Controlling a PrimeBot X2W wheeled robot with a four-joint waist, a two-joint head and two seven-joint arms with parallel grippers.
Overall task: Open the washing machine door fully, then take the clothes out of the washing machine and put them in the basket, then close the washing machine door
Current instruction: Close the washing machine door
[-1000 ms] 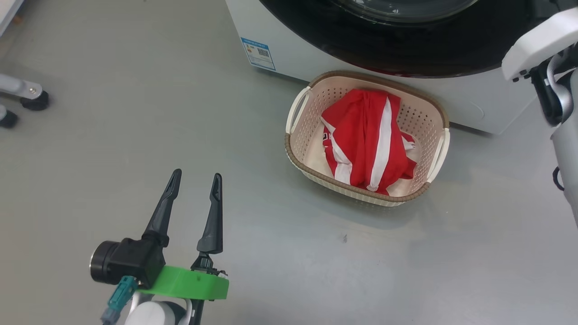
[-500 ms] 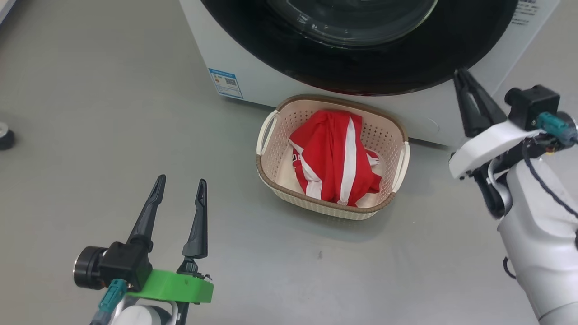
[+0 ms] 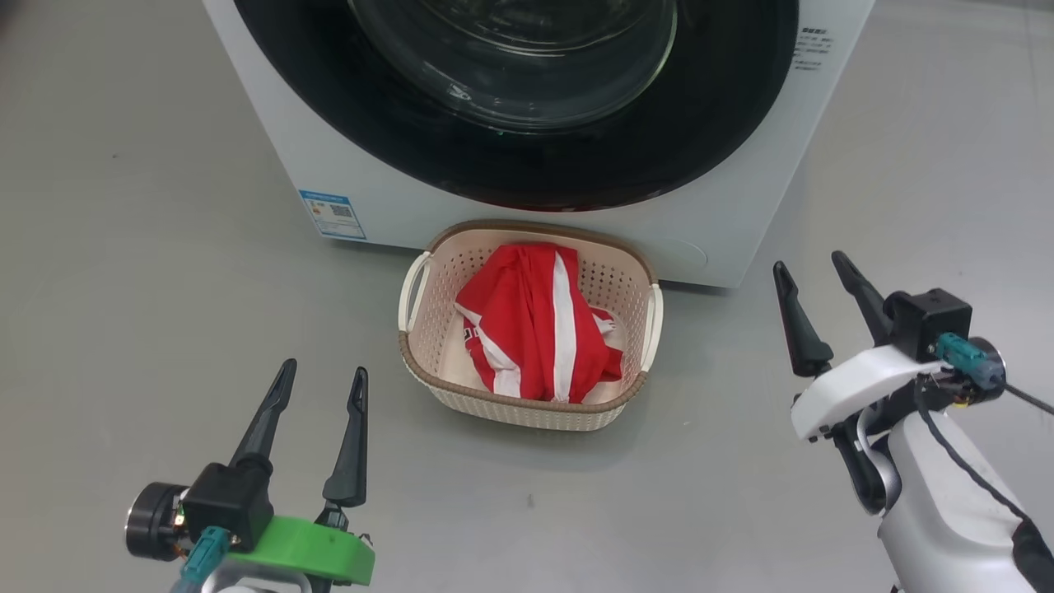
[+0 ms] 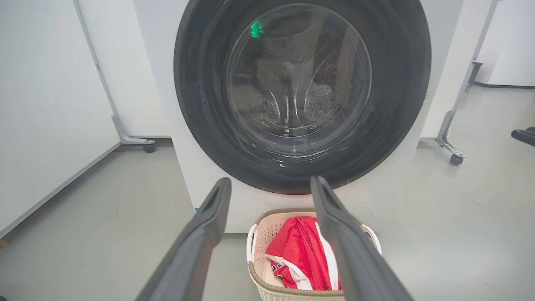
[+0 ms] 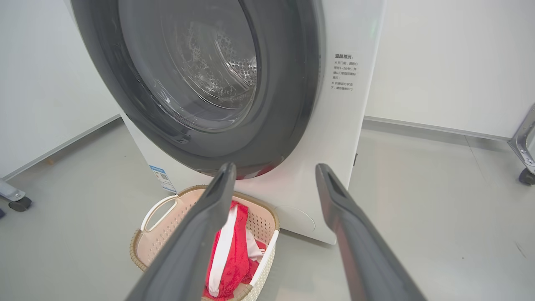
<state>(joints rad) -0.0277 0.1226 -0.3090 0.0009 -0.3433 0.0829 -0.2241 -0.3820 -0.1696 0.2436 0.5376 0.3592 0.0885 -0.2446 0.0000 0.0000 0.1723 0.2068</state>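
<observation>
The washing machine (image 3: 272, 140) stands ahead with the washing machine door (image 3: 725, 99) shut flat against its front; the steel drum shows through the door's glass (image 4: 292, 83). On the floor just before it sits the basket (image 3: 527, 412), holding the red and white clothes (image 3: 535, 329). My left gripper (image 3: 324, 368) hovers open and empty to the basket's left. Open and empty as well, my right gripper (image 3: 808, 261) is off to the basket's right, near the machine's corner. The wrist views show the basket (image 4: 259, 234) (image 5: 159, 209) and clothes (image 4: 301, 255) (image 5: 238, 255) beyond each gripper's fingers.
A blue label (image 3: 333, 214) marks the machine's lower left front. White wall panels on wheeled metal legs (image 4: 453, 156) (image 4: 146, 147) (image 5: 19, 203) stand on both sides of the machine. Grey floor spreads around the basket.
The head camera has shifted, so the whole picture has slid. My right gripper has come down from beside the door and has opened. The left gripper has stayed open.
</observation>
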